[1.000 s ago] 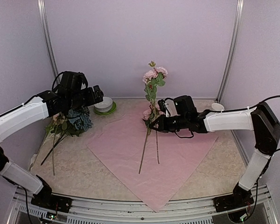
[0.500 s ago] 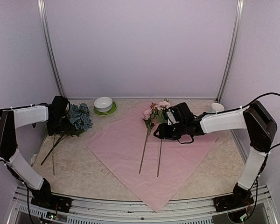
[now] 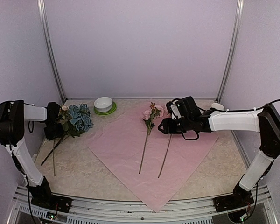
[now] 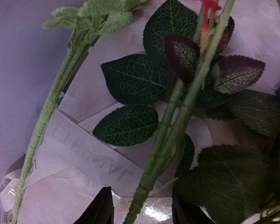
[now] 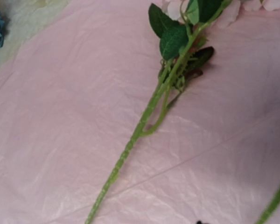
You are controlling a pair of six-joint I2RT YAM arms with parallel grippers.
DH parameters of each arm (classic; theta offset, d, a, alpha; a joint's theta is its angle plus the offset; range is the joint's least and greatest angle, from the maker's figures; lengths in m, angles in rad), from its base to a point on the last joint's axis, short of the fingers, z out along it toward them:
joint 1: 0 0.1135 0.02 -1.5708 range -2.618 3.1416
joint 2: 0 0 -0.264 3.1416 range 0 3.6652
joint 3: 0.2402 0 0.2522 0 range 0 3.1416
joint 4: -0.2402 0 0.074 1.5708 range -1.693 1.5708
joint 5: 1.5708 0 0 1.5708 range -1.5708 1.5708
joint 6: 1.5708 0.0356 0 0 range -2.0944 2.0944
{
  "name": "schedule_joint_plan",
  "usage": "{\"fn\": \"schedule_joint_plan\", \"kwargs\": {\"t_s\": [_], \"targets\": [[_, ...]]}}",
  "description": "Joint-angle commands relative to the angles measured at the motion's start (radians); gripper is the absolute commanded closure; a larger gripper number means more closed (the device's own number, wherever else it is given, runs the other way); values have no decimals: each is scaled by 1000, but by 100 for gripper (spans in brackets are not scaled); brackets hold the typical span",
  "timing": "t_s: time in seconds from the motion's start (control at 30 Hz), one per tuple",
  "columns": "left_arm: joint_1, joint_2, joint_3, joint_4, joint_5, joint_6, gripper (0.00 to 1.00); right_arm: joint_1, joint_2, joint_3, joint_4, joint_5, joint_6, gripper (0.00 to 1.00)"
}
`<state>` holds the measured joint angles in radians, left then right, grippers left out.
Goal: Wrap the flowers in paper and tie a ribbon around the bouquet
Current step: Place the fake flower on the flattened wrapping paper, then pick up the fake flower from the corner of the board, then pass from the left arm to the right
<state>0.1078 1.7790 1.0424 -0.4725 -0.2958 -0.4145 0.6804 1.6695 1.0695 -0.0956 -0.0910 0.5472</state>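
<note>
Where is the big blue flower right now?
In the overhead view the blue flower lies at the far left of the table, off the paper, just left of the white bowl on its green plate.

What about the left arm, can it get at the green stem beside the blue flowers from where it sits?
Probably yes. The left gripper straddles the green stem, one finger either side, nothing between. The ribbon underneath and the leaves alongside might get caught too.
</note>
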Motion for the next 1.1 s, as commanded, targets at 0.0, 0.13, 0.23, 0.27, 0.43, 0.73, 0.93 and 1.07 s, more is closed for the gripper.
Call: {"fn": "schedule_joint_plan", "kwargs": {"t_s": [0.0,0.13,0.23,0.27,0.43,0.73,0.93,1.07], "targets": [[3,16,-13,-11,-23,-15,61,8,-29,-8,-25,7,-23,50],[3,-29,-34,-12,-32,-21,68,7,-33,-9,-22,-2,-32,50],[3,-42,-36,-11,1,-22,89,7,-29,-2,-18,-7,-40,50],[4,-47,-34,-17,18,-26,98,8,-28,1,-20,-8,-41,50],[-34,-166,-33,-44,5,-58,100,7,-48,7,-32,0,-46,50],[-141,-417,48,-127,-81,-66,100,8,-61,23,-40,-4,-57,50],[-439,-618,98,35,-46,-23,100,16,-95,30,-8,-53,-138,49],[-736,-663,80,322,26,-10,100,79,-155,27,169,-284,-275,46]]}}
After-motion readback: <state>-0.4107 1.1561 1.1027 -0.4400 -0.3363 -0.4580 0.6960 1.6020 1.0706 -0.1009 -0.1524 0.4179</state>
